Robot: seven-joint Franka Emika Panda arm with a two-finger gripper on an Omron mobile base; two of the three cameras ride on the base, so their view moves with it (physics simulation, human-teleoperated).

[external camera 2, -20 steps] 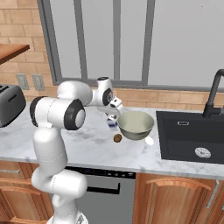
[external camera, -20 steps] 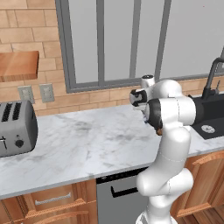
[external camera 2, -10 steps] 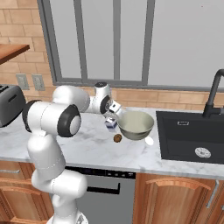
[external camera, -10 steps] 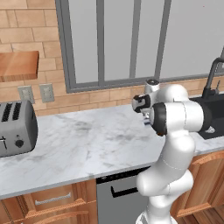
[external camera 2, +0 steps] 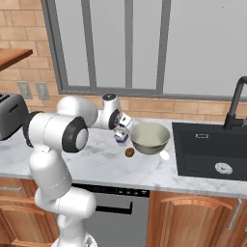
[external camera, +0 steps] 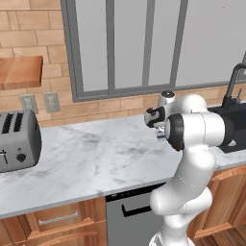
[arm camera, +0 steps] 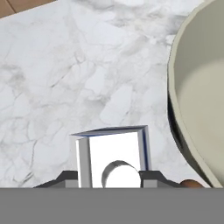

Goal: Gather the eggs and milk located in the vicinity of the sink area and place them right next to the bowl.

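**Colours and patterns we see**

We see a white milk carton with thin blue edging and a white round cap. The bowl is pale cream-green, plain inside. One egg is brown. The counter is white marble with grey veining. The sink is black, its drain silver, and the faucet is black. The toaster is grey with dark slots. We note a tan brick wall, grey window frames, warm brown wood cabinets, and a grey dishwasher front with a black handle.
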